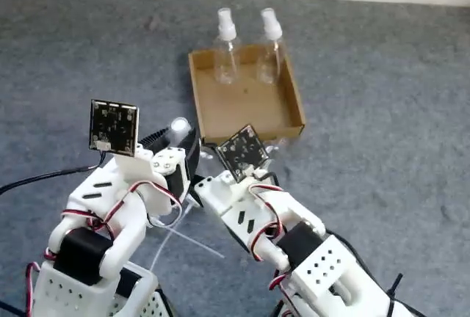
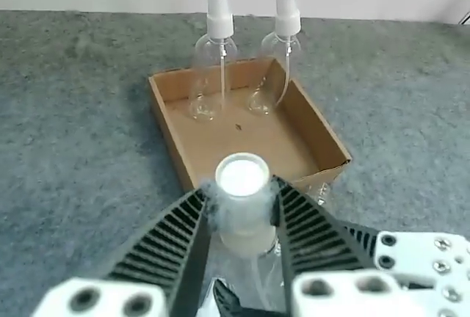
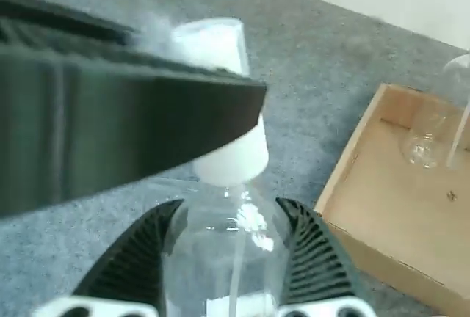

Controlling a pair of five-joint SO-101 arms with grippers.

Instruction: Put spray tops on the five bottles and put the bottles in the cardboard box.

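Note:
A clear bottle (image 3: pixel 228 258) stands upright between the fingers of my right gripper (image 3: pixel 229 210), which is shut on its body. A white spray top (image 2: pixel 241 176) sits on the bottle's neck, and my left gripper (image 2: pixel 241 198) is shut on it from both sides. In the high view the spray top (image 1: pixel 179 124) and both grippers meet just in front of the near left corner of the cardboard box (image 1: pixel 202 115). Two bottles with spray tops, one (image 1: pixel 226 53) beside the other (image 1: pixel 270 49), stand at the back of the box.
Something clear, perhaps another bottle (image 1: pixel 277 144), lies against the box's front wall. Thin white tubes (image 1: pixel 183 236) lie on the grey carpet between the arms. The box floor (image 2: pixel 257 141) in front of the two bottles is bare.

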